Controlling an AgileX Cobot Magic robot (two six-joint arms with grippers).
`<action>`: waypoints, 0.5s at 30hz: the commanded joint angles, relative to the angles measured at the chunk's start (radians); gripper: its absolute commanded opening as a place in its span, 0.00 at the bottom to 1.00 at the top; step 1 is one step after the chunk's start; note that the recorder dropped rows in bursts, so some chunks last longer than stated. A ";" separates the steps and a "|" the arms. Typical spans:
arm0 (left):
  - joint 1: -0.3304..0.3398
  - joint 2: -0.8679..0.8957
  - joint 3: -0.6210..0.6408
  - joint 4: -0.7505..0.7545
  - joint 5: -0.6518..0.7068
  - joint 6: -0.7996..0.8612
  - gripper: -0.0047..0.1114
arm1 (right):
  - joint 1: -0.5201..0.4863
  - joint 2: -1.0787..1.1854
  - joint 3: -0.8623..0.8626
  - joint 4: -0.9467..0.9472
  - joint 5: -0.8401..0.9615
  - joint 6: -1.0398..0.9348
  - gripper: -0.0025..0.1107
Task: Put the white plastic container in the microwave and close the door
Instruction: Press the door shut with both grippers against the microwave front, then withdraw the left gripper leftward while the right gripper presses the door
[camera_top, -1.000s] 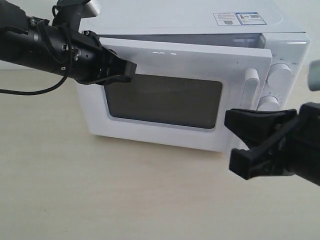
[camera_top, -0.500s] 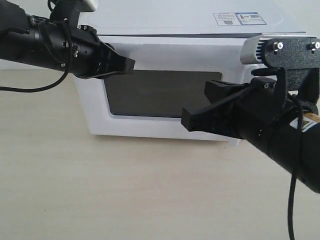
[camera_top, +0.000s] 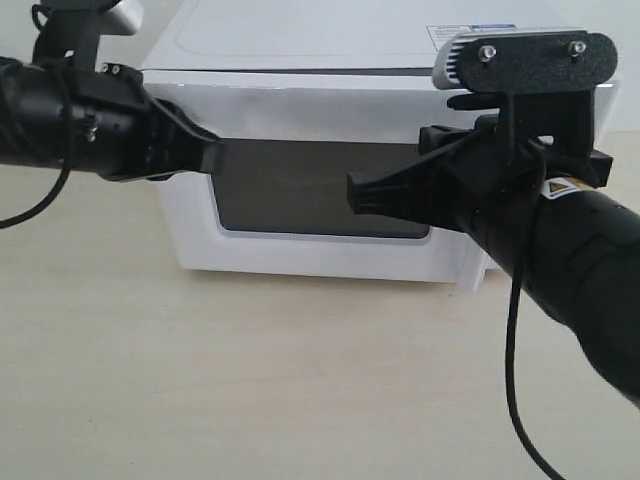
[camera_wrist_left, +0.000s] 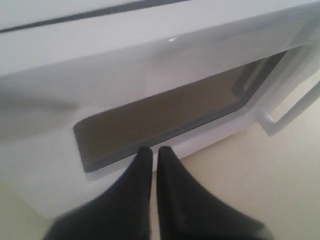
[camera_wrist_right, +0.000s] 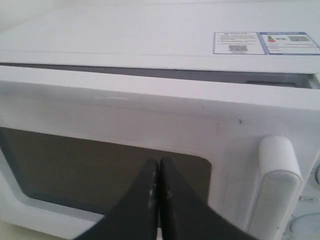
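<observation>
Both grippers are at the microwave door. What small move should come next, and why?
Probably press the shut right gripper inward on the door, nearer the handle: a dark gap shows under the top of the microwave, wider at the handle side, so the door seems not latched.

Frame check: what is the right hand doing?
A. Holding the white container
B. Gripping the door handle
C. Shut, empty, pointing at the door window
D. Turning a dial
C: the right hand is shut on nothing, aimed at the door beside the handle.
</observation>
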 joint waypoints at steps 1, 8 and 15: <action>-0.002 -0.149 0.120 -0.006 -0.094 -0.031 0.08 | 0.002 0.002 -0.006 0.079 -0.073 -0.088 0.02; -0.002 -0.427 0.299 -0.006 -0.094 -0.111 0.08 | 0.002 0.002 -0.013 0.079 -0.103 -0.107 0.02; -0.002 -0.712 0.444 -0.006 -0.068 -0.166 0.08 | -0.031 0.002 -0.014 0.072 -0.094 -0.112 0.02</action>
